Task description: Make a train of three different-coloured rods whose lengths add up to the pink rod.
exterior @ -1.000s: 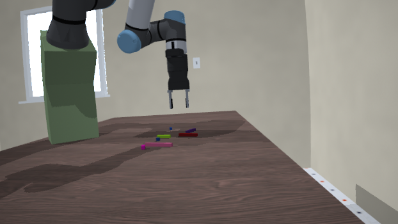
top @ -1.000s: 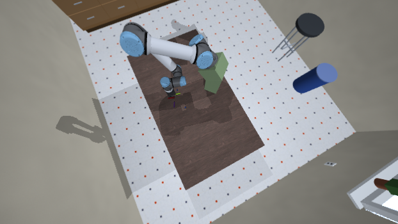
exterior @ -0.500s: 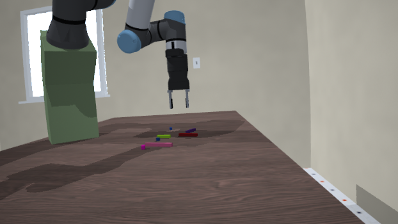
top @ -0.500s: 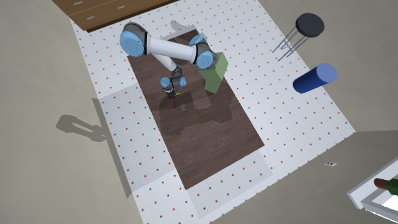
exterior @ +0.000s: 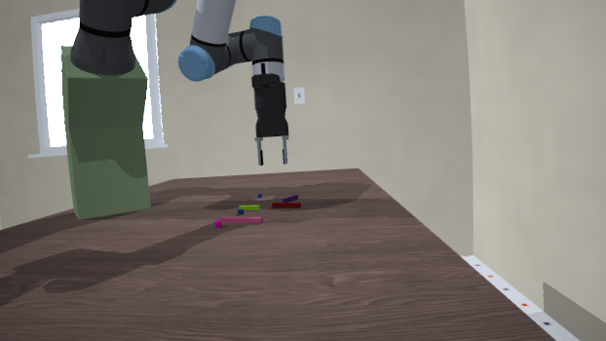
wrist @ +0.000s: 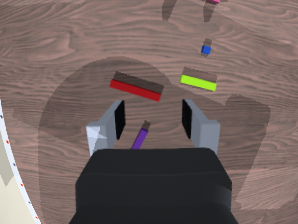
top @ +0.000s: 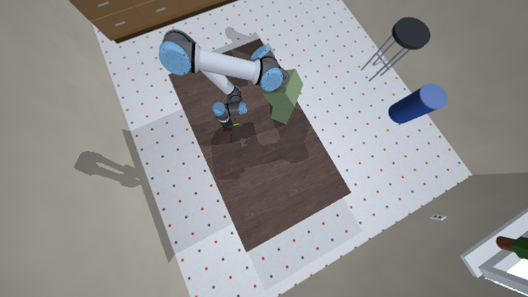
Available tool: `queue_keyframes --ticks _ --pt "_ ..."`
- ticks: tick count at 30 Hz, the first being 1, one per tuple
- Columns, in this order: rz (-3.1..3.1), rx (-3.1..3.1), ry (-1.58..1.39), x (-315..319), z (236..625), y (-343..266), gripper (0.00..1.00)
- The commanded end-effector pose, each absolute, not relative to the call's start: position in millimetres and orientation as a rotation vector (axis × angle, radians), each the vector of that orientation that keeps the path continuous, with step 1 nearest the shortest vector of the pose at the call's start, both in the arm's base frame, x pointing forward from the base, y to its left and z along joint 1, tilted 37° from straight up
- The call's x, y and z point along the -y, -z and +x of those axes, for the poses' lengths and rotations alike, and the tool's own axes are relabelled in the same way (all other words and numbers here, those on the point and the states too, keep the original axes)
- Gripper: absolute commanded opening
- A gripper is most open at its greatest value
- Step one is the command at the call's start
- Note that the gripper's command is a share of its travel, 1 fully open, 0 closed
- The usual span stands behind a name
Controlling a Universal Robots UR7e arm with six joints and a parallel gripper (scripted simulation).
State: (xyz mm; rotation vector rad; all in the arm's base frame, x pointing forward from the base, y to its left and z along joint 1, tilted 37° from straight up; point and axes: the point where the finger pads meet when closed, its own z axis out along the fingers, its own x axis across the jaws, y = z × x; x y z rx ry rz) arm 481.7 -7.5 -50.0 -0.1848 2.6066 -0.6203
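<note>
My gripper (exterior: 272,157) (wrist: 153,111) is open and empty, hanging high above the rods. Right below it in the wrist view lies the purple rod (wrist: 140,137) (exterior: 290,198), partly hidden by the gripper body. The red rod (wrist: 136,90) (exterior: 285,206) lies flat just beyond it. The lime rod (wrist: 198,83) (exterior: 248,208) lies to the right of the red one. A small blue rod (wrist: 206,50) (exterior: 240,212) sits past the lime one; another blue rod (exterior: 260,196) lies at the back. The pink rod (exterior: 242,220) lies farthest, with the magenta rod (exterior: 217,224) by its end.
The rods lie on a dark wooden table (exterior: 317,273) (top: 280,187). A tall green block (exterior: 104,146) (top: 285,98) under the arm's base stands at the table's left rear. The table's right edge runs near the wall.
</note>
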Motion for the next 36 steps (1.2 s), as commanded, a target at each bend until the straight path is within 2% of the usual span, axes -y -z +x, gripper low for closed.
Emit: queue_keyframes --ticks 1,28,36 --pt "-0.185 -2.605 0.620 7.3 481.8 49.6 1.00" --pt "-0.185 -2.606 0.620 7.9 481.8 49.6 1.00" --pt "-0.183 -2.613 0.613 41.1 481.5 49.6 1.00"
